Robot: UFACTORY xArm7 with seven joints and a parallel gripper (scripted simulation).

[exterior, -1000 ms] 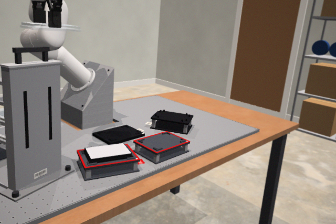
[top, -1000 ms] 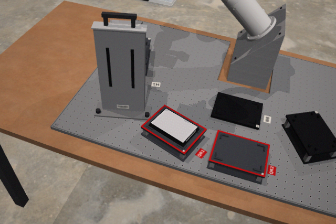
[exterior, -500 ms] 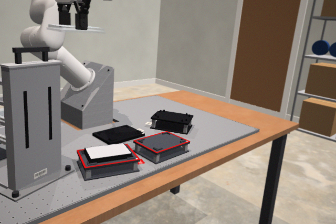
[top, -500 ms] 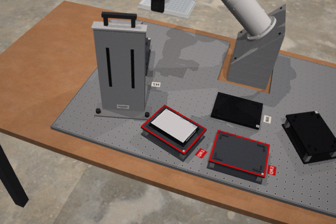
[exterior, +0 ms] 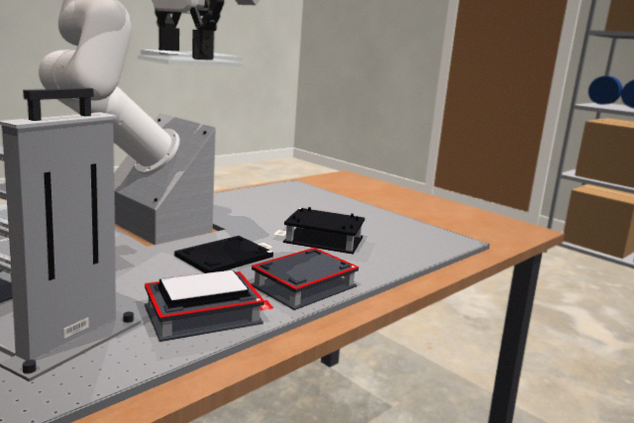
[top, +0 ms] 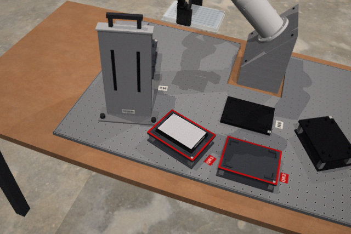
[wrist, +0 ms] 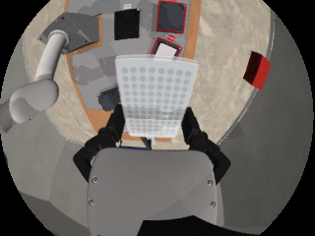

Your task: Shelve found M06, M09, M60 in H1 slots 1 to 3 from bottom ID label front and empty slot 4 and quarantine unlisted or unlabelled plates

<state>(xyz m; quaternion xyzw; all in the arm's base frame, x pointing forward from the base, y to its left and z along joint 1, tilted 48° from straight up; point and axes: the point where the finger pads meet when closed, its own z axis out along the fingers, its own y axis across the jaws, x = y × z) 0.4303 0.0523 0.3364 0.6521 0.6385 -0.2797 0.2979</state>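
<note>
- Pincer (exterior: 185, 47): I read it as clamped across the width of a clear 96-well plate (exterior: 225, 57), fingers set wide, one on each long side. It hangs high above the deck, with the plate level beneath it.
- Wrist view: the plate (wrist: 157, 94) runs from the fingers toward 12 o'clock, well grid facing the camera. I cannot make out a label on it.
- Top view: the pincer (top: 184, 13) and plate (top: 207, 17) sit at 12 o'clock in the picture, over the far edge of the table (top: 42, 56).
- Arm pedestal (top: 266, 64): at 2 o'clock on the grey deck (top: 198, 64).
- Plate hotel H1 (top: 124, 67): at 9 o'clock from the pedestal, its slotted back panel toward the camera and a black handle on top. Its slots are hidden from me.
- Nest QR1 (top: 158, 139): red-framed, at 4 o'clock from the hotel, carrying a white-topped plate (top: 181, 130).
- Nest QR2 (top: 249, 158): red-framed, at 3 o'clock from QR1, nothing on it.
- Nest N6 (top: 248, 113): flat and black, at 12 o'clock from QR2.
- Raised black nest (top: 326, 141): at 3 o'clock from N6, bare.
</note>
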